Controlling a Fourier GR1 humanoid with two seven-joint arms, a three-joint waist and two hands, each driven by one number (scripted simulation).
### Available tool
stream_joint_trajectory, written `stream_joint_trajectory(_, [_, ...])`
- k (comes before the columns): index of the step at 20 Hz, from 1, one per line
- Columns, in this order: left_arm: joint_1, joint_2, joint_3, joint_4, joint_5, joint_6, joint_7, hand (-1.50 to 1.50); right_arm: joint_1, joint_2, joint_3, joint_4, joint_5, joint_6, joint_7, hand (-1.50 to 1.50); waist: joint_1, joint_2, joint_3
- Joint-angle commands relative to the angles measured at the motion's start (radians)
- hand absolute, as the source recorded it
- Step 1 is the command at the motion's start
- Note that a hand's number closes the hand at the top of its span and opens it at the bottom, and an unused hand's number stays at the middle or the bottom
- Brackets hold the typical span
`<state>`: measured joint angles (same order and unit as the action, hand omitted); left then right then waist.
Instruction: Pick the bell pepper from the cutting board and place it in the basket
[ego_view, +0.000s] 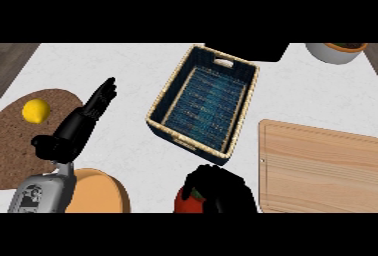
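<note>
White marbled counter (325, 95) under us, a strip of dark wood floor showing at the far left corner. Right in the middle sits the basket (167, 102), woven rim, dark blue lining, angled with its handle end pointing far and right. To the right of it lies the wooden cutting board (325, 170), pale and bare on top. And here's the action: the right hand (221, 189) is at the near edge, between basket and board, fingers curled over the bell pepper (190, 201), red flesh peeking out at the hand's left side. So the pepper is off the board, in the grasp, just near of the basket's closest corner and outside it. Over on the left, the left hand (94, 107) rests with fingers straight, released, pointing away, holding nothing. Beside it at far left, a brown cork mat (22, 150) carries a yellow lemon (36, 110). An orange plate (100, 192) shows at the near edge by the left forearm. Far right corner, a white bowl (336, 54) is cut off by the frame.
</note>
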<state>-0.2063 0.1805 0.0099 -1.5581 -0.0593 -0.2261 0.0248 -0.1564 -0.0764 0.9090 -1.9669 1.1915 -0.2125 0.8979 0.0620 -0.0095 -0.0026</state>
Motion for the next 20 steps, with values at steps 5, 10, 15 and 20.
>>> stream_joint_trajectory(5, [-0.003,-0.013,-0.004,0.006,0.000,0.007,0.002,0.00,-0.172,0.073,0.065,-0.050,0.043,-0.115,0.298,1.50,-0.013,-0.008,-0.006])
stream_joint_trajectory(10, [-0.003,-0.006,0.010,0.017,0.001,0.010,-0.003,0.00,-0.321,0.075,-0.021,-0.009,0.069,-0.038,0.389,1.50,-0.011,-0.003,-0.007])
stream_joint_trajectory(15, [-0.031,0.008,0.013,0.017,0.006,-0.005,0.010,0.00,-0.454,0.076,-0.109,0.040,0.053,-0.019,0.458,1.50,-0.001,0.000,-0.006])
stream_joint_trajectory(20, [-0.023,-0.011,-0.008,0.021,-0.014,0.009,-0.008,0.00,-0.616,0.076,-0.248,0.136,0.049,-0.007,0.513,1.50,0.011,0.002,-0.005])
